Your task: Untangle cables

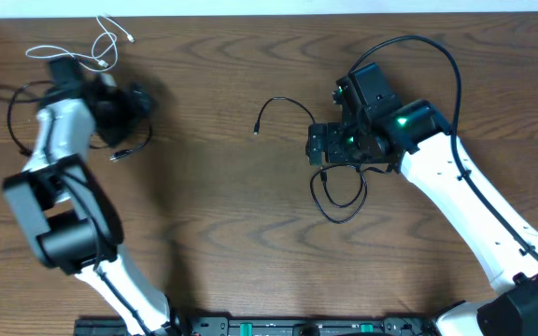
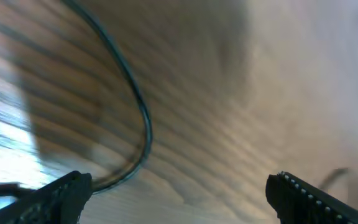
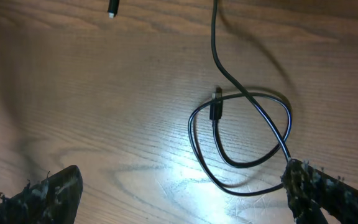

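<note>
A white cable (image 1: 101, 45) lies in loose loops at the far left of the table. A black cable (image 1: 136, 147) curves round my left gripper (image 1: 129, 105), with a loop (image 1: 11, 110) to its left. In the blurred left wrist view this black cable (image 2: 145, 118) curves past the left finger; the gripper (image 2: 179, 199) is open and empty. A second black cable (image 1: 339, 201) lies looped below my right gripper (image 1: 330, 145), with one end (image 1: 257, 129) stretched left. In the right wrist view its loop (image 3: 247, 140) and plug (image 3: 216, 112) lie just ahead of the open gripper (image 3: 179, 199), with the right finger at the loop's edge.
The wooden table (image 1: 222, 215) fills the view. A thick black arm cable (image 1: 437, 51) arcs above the right wrist. The arm bases stand at the front edge, and the table's far edge runs along the top.
</note>
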`<state>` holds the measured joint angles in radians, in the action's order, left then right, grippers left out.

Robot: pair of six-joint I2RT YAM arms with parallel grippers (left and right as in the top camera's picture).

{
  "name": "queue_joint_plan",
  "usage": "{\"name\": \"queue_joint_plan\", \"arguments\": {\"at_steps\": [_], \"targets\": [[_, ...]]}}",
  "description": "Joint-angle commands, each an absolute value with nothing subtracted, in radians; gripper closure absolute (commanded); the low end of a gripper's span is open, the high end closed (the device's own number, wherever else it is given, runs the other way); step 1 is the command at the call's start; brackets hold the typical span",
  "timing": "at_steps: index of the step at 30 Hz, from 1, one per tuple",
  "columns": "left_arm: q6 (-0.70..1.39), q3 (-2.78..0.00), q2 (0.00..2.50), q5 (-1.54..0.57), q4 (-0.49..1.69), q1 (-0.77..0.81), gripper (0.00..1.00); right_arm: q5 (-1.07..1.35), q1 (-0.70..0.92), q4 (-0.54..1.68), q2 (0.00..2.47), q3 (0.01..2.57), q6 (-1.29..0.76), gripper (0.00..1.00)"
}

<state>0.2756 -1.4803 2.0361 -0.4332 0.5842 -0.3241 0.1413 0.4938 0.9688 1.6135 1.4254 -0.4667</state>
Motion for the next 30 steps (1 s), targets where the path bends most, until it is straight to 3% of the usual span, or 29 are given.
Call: {"name": "queue_joint_plan", "arguments": {"at_steps": [1, 7, 11, 14, 17, 20, 22, 25, 30], "targets": [[0.22, -1.475, 2.054, -0.238, 0.594, -0.26, 0.09, 0.141, 0.493, 0.973, 1.623, 1.418, -0.477, 0.01], [0.218, -1.475, 2.069, -0.016, 0.592, -0.179, 0.13, 0.14, 0.493, 0.972, 1.623, 1.404, -0.477, 0.01], [0.218, -1.475, 2.105, -0.007, 0.593, -0.178, 0.25, 0.14, 0.493, 0.971, 1.623, 1.402, -0.474, 0.01], [0.218, -1.475, 2.145, -0.007, 0.574, -0.178, 0.26, 0.138, 0.493, 0.971, 1.623, 1.402, -0.474, 0.01], [0.218, -1.475, 2.155, -0.007, 0.551, -0.179, 0.4, 0.137, 0.493, 0.972, 1.623, 1.402, -0.474, 0.01], [0.218, -1.475, 2.155, -0.007, 0.497, -0.18, 0.62, 0.137, 0.492, 0.972, 1.623, 1.402, -0.474, 0.01], [0.223, -1.475, 2.155, -0.007, 0.461, -0.18, 0.69, 0.137, 0.493, 0.972, 1.623, 1.402, -0.474, 0.01], [0.223, -1.475, 2.155, -0.006, 0.411, -0.181, 0.89, 0.137, 0.493, 0.973, 1.623, 1.402, -0.474, 0.01], [0.26, -1.475, 2.155, 0.013, 0.332, -0.215, 0.92, 0.138, 0.493, 0.984, 1.623, 1.402, -0.474, 0.01]]}}
